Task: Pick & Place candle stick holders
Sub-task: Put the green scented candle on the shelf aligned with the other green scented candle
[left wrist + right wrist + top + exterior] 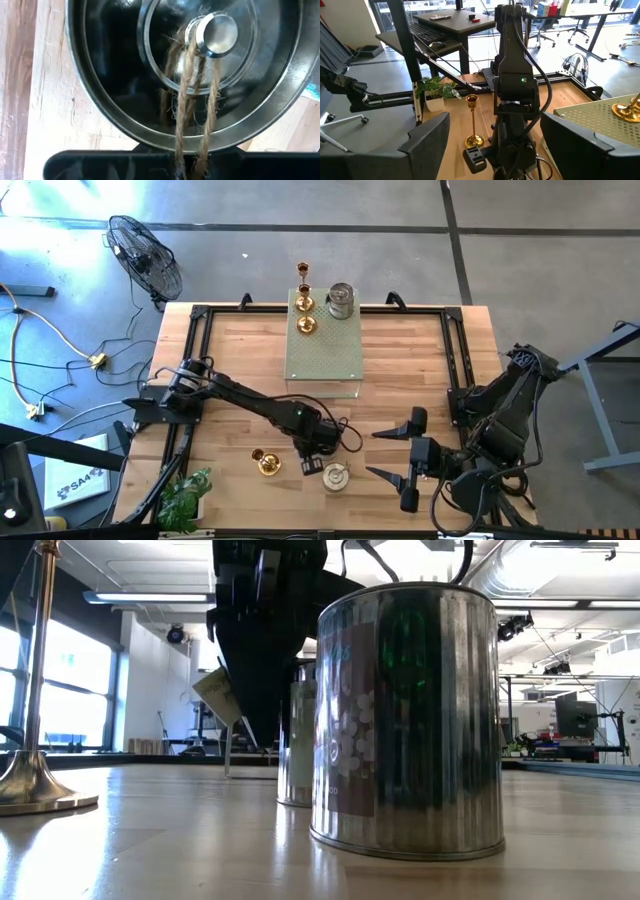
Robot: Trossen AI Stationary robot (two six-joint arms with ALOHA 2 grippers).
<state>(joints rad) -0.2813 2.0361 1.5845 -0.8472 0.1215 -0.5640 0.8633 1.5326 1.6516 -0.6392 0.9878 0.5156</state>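
My left gripper point(312, 463) points down over a squat silver holder point(175, 75) on the table near its near edge. This holder shows behind the front one in the low view point(295, 740). A second silver holder point(336, 477) stands just right of it. A gold holder point(266, 463) stands on its round base to the left. Two gold holders point(304, 313) and one silver holder point(341, 300) stand on the pale green perforated box point(325, 355). My right gripper point(372, 452) is open and empty, right of the near silver holders. My left gripper comes at the silver holder from above, pointing down. The holder's twine strands point(186, 125) run over the gripper's dark bar, which hides the contact. One dark finger point(258, 710) stands outside the wall. The holder's base point(295, 802) is on the table.
A potted plant point(185, 498) stands at the near left corner. Black frame rails point(195, 370) run along the table's left, right and far sides. Bare wood lies between the box and the near holders.
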